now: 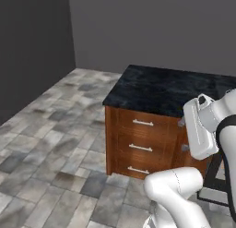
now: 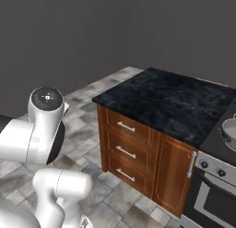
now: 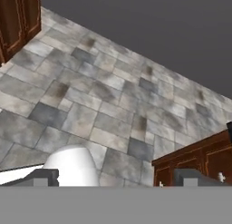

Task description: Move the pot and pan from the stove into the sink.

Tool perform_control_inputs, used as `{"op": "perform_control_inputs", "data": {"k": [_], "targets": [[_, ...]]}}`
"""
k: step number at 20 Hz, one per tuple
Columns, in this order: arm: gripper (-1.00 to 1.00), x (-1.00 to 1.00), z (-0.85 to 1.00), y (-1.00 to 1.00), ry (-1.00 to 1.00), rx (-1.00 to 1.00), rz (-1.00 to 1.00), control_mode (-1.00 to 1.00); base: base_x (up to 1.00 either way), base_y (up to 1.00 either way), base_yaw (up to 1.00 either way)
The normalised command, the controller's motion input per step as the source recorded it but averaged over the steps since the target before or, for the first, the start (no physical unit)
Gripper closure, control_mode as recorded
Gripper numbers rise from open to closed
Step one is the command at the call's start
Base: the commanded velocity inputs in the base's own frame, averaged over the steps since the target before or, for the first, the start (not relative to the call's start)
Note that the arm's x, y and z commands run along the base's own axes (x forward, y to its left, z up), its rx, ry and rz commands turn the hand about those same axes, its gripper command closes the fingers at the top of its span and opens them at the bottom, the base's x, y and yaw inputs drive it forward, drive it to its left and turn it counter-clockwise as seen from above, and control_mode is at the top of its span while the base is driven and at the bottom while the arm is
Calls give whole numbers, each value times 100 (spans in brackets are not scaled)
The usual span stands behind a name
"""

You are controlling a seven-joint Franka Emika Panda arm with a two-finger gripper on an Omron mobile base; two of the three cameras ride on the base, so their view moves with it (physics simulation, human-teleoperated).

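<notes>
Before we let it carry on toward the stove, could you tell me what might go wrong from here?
1. The pot shows just as a sliver at the right base view's edge on the stove, so a reach now would be poorly guided.
2. The open claw faces the floor, away from the cookware.
3. The cabinet stands close beside the arm; swinging or driving could strike it.

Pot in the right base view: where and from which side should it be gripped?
Probably the rim: the pot sits upright and open-topped on the stove, a dark handle on its near left side. Come from above, one finger inside the wall, one outside.
</notes>
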Motion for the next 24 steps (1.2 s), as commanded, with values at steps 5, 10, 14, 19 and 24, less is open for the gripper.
{"op": "perform_control_inputs", "data": {"k": [5, 10, 14, 19, 24], "targets": [[-100, 0, 0, 0, 0, 0, 0, 100, 0, -18, -48], [-100, 0, 0, 0, 0, 0, 0, 100, 0, -18, -48], [-100, 0, 0, 0, 0, 0, 0, 100, 0, -21, -47], [-100, 0, 0, 0, 0, 0, 0, 100, 0, -29, -39], [-100, 0, 0, 0, 0, 0, 0, 100, 0, 0, -1]]}}
